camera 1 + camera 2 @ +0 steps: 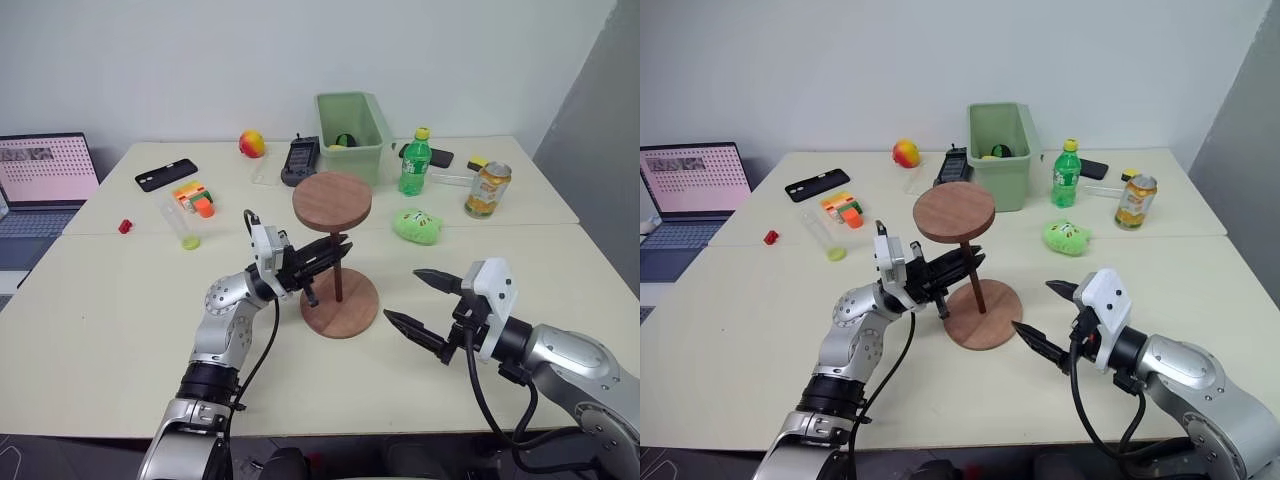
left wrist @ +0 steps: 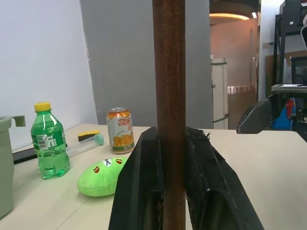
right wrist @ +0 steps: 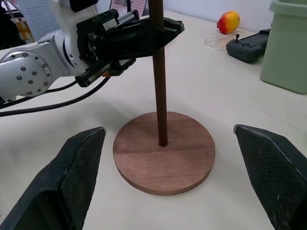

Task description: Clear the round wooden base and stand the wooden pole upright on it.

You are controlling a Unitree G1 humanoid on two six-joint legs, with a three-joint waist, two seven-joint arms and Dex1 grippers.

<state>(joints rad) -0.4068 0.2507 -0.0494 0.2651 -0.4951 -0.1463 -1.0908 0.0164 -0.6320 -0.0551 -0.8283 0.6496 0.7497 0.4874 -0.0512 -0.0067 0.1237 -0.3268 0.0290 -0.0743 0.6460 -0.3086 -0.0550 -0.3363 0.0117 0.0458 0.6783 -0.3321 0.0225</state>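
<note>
White table, pole held standing on the round base near the middle.

The left gripper is squeezed shut on the wooden pole, its tip on the round wooden base. The right gripper waits wide open, holding nothing. Letting go might tip the top-heavy pole. Whether the tip sits in the hole is hidden.
</note>
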